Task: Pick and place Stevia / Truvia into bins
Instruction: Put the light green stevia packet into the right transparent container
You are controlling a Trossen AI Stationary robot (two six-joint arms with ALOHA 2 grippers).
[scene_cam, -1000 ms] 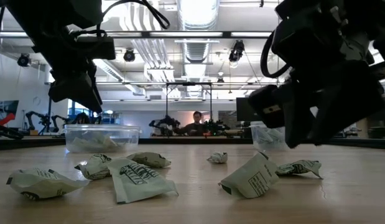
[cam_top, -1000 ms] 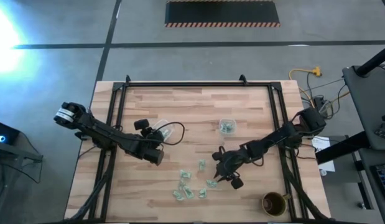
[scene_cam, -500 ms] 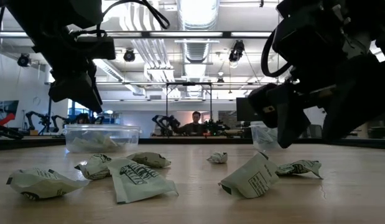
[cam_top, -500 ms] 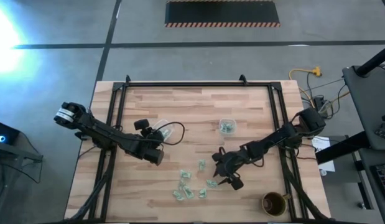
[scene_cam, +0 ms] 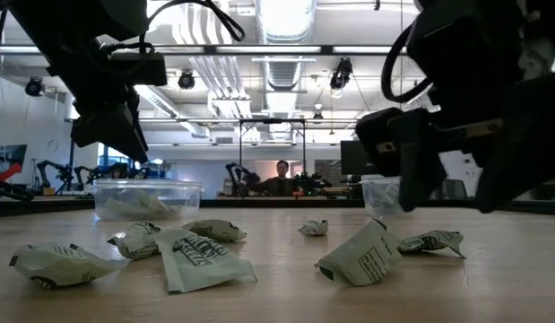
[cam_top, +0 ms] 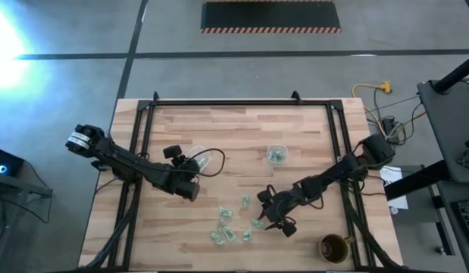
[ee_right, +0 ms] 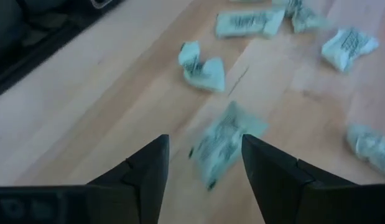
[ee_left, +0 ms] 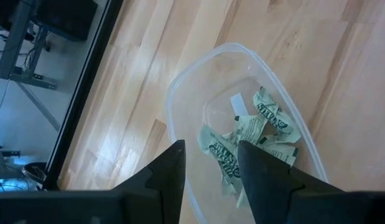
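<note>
While green-and-white Stevia packets [cam_top: 232, 221] lie scattered on the near middle of the wooden table [cam_top: 242, 129], the right gripper [cam_top: 273, 222] hovers spread over one, holding nothing. Farther left, the left gripper [ee_left: 209, 168] hangs parted above a clear bin [ee_left: 186, 87] holding packets.

Far half of the table [cam_top: 242, 125]: bare wood beyond the small bin [cam_top: 276, 155], open to pass.
Packet cluster [cam_top: 232, 221]: litters the near middle; right gripper [cam_top: 276, 220] hangs spread beside it.
Larger bin [ee_left: 180, 93]: left gripper [cam_top: 190, 189] blocks the approach.
Brown cup [cam_top: 333, 247]: stands at the near right corner.
</note>
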